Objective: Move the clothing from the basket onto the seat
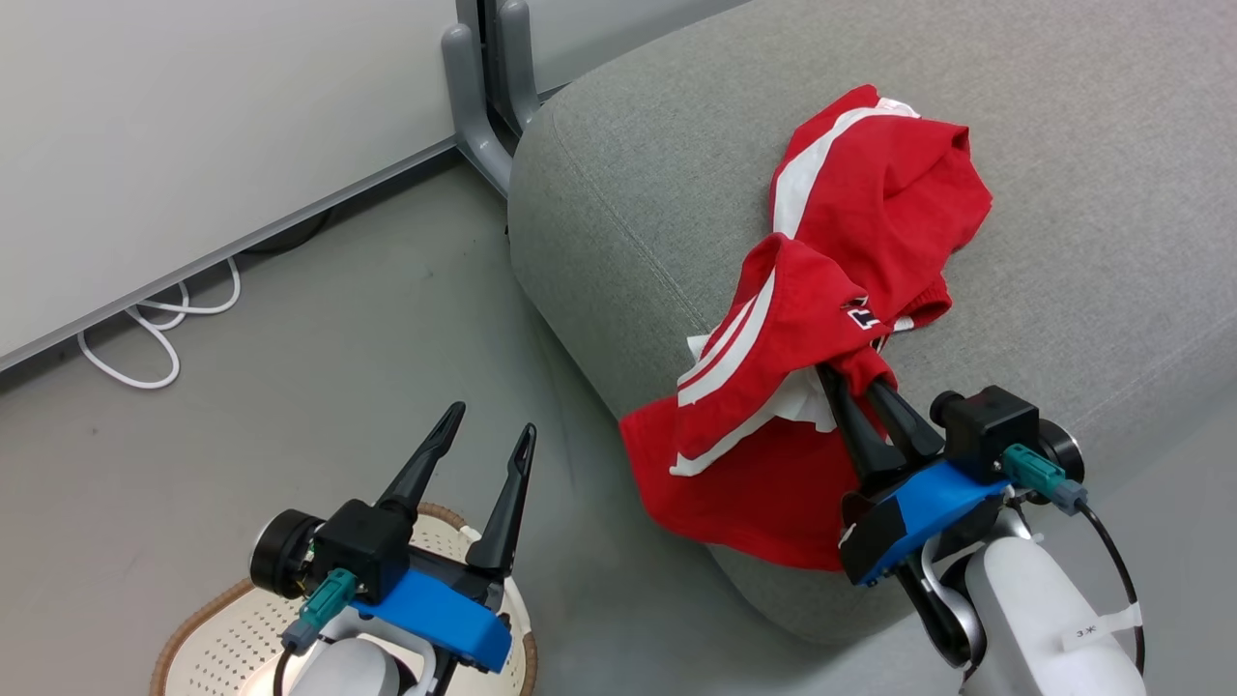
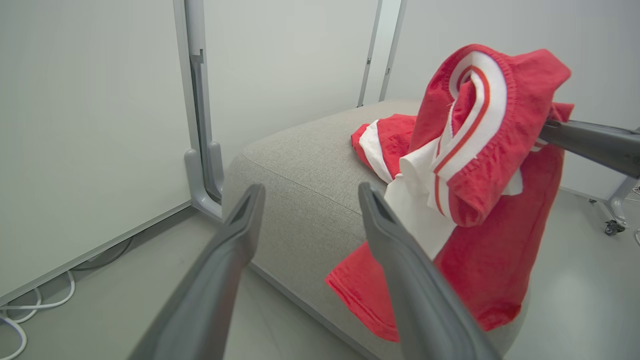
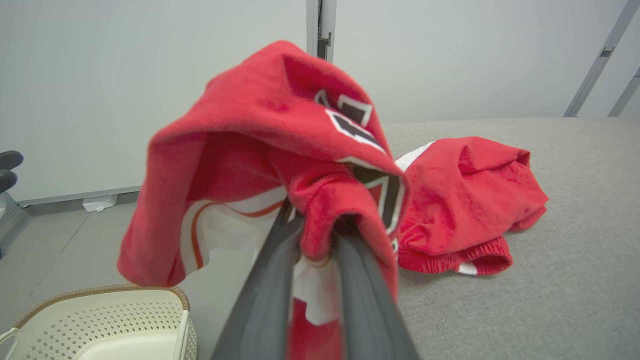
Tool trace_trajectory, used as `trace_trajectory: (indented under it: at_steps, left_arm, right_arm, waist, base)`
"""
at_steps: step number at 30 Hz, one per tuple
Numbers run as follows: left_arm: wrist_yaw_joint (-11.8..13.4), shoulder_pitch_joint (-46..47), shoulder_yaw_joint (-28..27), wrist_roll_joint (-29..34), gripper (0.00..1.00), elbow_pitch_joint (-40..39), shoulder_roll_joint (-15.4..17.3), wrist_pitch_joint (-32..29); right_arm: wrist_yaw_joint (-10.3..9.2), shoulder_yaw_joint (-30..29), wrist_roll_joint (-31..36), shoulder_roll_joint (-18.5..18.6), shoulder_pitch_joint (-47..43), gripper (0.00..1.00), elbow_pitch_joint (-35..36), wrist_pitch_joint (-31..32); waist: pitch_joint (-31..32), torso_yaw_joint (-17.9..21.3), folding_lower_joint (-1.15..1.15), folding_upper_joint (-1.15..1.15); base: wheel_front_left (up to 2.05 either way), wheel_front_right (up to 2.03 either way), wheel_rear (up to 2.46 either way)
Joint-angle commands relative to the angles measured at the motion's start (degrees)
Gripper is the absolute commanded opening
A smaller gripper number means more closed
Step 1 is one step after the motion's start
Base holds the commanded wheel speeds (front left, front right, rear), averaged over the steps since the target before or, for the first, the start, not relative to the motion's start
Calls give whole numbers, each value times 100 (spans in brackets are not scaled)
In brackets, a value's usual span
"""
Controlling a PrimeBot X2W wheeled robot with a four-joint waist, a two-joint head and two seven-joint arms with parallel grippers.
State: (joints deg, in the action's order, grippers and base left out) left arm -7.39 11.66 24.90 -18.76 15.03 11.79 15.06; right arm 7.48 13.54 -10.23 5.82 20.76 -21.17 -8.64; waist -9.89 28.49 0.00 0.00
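Observation:
One red piece of clothing (image 1: pixel 879 184) with a white stripe lies crumpled on the grey seat (image 1: pixel 618 193). My right gripper (image 1: pixel 850 379) is shut on a second red garment (image 1: pixel 763 338) with white stripes and black-and-white numerals; it hangs over the seat's front edge. The right wrist view shows that gripper (image 3: pixel 315 230) pinching the fabric (image 3: pixel 260 135), the lying garment (image 3: pixel 470 200) behind it. My left gripper (image 1: pixel 491 419) stands open and holds nothing above the cream basket (image 1: pixel 227 628) at the lower left. In the left wrist view the open gripper (image 2: pixel 312 192) faces the seat (image 2: pixel 300 165) and the hanging garment (image 2: pixel 475 150).
A white cable (image 1: pixel 159 319) lies on the grey floor by the wall panel. A grey panel foot (image 1: pixel 478 106) stands just left of the seat's corner. The basket (image 3: pixel 100 315) sits on the floor beside the seat. A wheeled stand leg (image 2: pixel 612 227) is beyond the seat.

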Motion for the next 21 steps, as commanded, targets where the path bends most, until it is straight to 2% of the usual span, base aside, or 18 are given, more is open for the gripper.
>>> trace_trajectory:
  at_steps: [1, 9, 13, 16, 21]
  left_arm:
    - [-12, 53, 10, -19, 100, 11, 23, 17]
    - [-12, 83, 53, -26, 100, -2, 57, 17]
    - [-12, 111, 52, 1, 100, -29, 69, 17]
    - [-12, 174, 51, 23, 100, -63, 110, 17]
    - [-13, 351, 94, 91, 100, -144, 228, 17]
  right_arm:
    - [2, -5, -11, -30, -35, 0, -4, -36]
    - [2, -28, 2, -51, 14, 0, 2, -26]
    - [2, -56, -76, 52, 287, 0, 73, 71]
    - [2, -107, -149, 217, 673, 0, 218, 266]
    - [2, -358, -459, 758, 1703, 0, 414, 799]
  waist:
    - [10, 19, 0, 0]
    - [-37, -6, 0, 0]
    - [-128, -47, 0, 0]
    - [-253, -76, 0, 0]
    - [-602, -165, 0, 0]
  base:
    - [0, 0, 0]
    - [0, 0, 0]
    - [0, 0, 0]
    - [0, 0, 0]
    - [0, 0, 0]
